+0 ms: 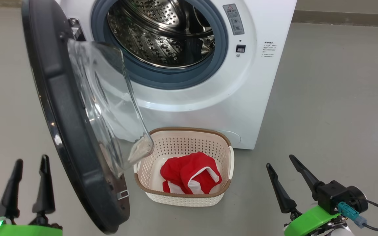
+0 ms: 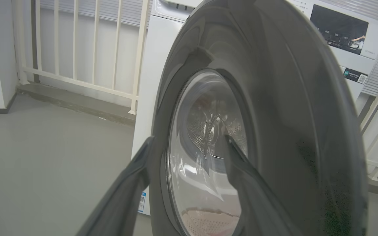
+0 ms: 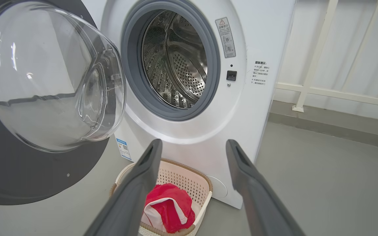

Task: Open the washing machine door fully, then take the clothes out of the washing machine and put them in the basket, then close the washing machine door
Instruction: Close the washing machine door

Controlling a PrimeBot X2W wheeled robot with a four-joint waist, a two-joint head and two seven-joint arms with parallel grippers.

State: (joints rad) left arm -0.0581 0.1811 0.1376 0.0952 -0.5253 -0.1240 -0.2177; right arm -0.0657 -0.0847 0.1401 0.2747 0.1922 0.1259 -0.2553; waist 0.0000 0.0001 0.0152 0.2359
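Washing machine door [image 1: 61,114] wide open, left of the white washing machine [image 1: 208,108]. Red clothes [image 1: 189,173] heaped inside the basket [image 1: 189,129] on the floor below the drum opening. Left end effector [image 1: 31,159] spread and empty, close to the door's outer face, contact hard to judge. Right end effector [image 1: 280,160] spread and empty, right of the basket.

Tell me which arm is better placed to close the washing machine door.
Left. The left gripper sits open at the outer face of the washing machine door; the right gripper faces its inner side.
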